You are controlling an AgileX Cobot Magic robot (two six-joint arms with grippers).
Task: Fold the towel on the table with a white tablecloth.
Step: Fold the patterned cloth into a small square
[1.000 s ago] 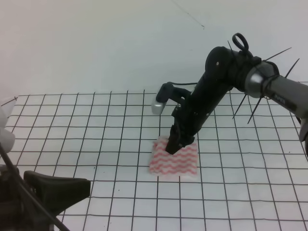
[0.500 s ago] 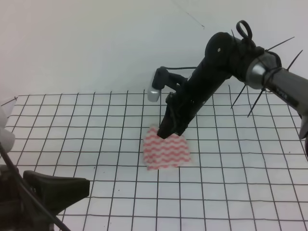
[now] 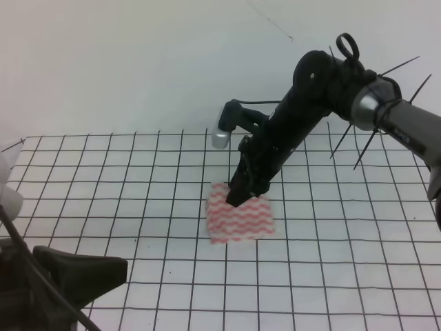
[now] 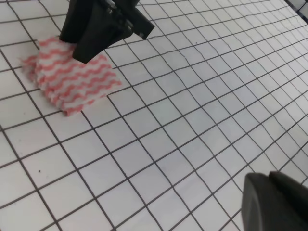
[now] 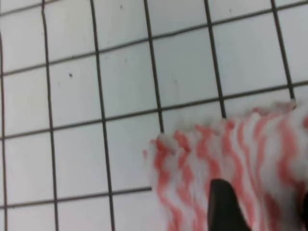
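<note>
One pink-and-white wavy-striped towel (image 3: 238, 220) lies folded on the white black-gridded tablecloth table (image 3: 103, 179). Right black gripper (image 3: 238, 200) pinches its far edge; left gripper (image 4: 276, 202) state unclear.

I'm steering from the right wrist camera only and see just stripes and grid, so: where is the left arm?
Observer: The left gripper sits low at the near left of the table, well away from the towel.
Operator: Is the towel flat?
Observer: The left wrist view shows stacked layers along its edge, so it is already folded.
Operator: Where on it is my gripper?
Observer: The right gripper meets the towel's far edge.
</note>
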